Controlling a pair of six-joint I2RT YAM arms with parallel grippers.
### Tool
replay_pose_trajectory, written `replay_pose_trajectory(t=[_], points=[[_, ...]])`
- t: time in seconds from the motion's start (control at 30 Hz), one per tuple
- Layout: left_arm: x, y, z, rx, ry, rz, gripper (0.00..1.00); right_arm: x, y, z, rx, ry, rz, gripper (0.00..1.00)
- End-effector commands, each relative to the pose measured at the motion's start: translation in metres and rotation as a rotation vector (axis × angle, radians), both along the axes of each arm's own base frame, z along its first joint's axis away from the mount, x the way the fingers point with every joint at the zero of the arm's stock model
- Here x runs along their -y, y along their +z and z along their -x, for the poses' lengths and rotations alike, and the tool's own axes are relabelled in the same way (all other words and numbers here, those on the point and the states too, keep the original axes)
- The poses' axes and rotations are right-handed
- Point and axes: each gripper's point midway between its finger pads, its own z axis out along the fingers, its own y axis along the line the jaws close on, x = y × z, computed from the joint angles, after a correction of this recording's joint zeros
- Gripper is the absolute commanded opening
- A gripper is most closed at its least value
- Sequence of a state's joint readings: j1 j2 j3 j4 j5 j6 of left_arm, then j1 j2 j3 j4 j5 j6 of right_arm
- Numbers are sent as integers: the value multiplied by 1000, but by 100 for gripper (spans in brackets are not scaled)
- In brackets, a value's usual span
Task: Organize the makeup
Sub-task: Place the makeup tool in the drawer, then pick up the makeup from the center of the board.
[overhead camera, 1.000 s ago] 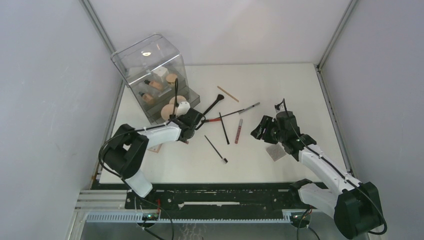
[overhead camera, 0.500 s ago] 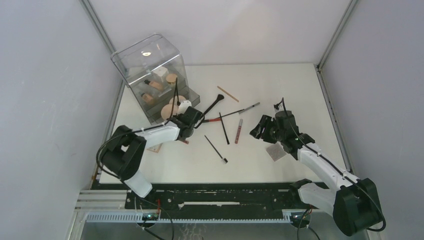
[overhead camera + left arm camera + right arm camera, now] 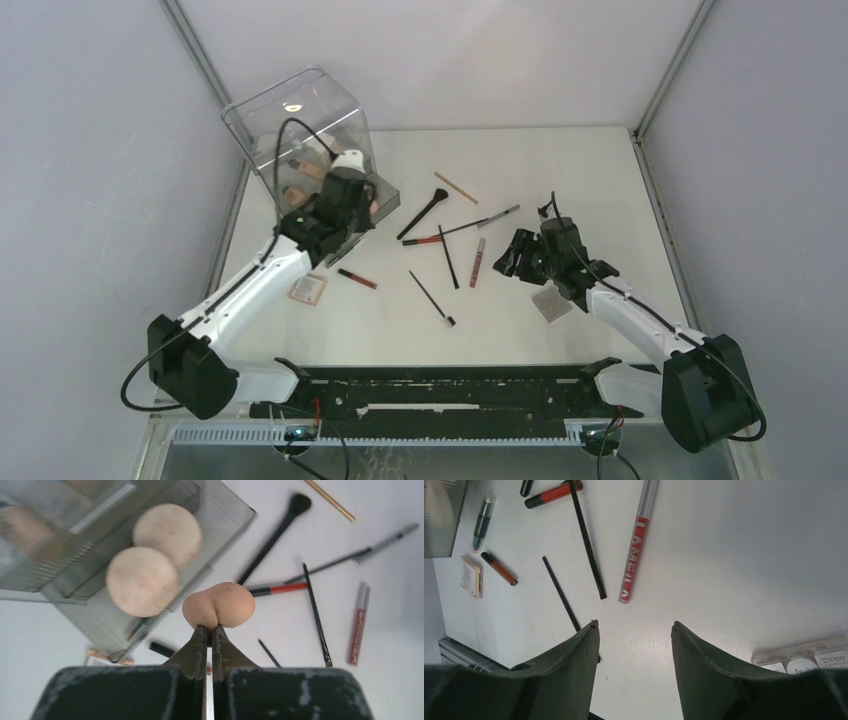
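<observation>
Could lose the peach sponge (image 3: 218, 605): nipped only at its soft lower edge by the left gripper (image 3: 206, 630), jaws pressed almost together, so liable to squirm free and drop onto the table (image 3: 395, 605) short of the open drawer (image 3: 220, 517). Looks smooth, rounded, creased where squeezed; hangs in the air just beside that drawer and its round tan compacts (image 3: 142, 581). Leaves the right gripper (image 3: 634, 630) spread and empty above the table, near a red lip gloss tube (image 3: 635, 550).

White table (image 3: 560, 160). A clear drawer box (image 3: 300, 120) stands far left. Thin black brushes (image 3: 447, 257) and red lip tubes (image 3: 478, 262) lie scattered mid-table. Tan square compact (image 3: 308, 288) near left, clear packet (image 3: 548, 304) near right.
</observation>
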State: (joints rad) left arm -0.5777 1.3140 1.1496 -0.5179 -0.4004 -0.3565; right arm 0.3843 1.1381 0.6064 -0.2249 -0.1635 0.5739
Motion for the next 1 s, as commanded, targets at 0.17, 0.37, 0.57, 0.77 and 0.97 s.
replay_pose_trajectory(t=[0.17,0.37,0.57,0.77,0.97], points=[[-77,-7,-29,-48,233,36,3,-12,25,-16,85,10,-19,62],[-91,-8,-28,-43,293,17,92,-10,22,-13,81,8,-2,62],[-126,-10,17,23,451,30,82,-11,13,-12,63,16,0,62],[-162,-57,70,-24,707,235,83,-16,17,-16,83,31,-24,62],[-193,-101,93,-129,946,374,89,-15,17,-14,76,23,-15,62]])
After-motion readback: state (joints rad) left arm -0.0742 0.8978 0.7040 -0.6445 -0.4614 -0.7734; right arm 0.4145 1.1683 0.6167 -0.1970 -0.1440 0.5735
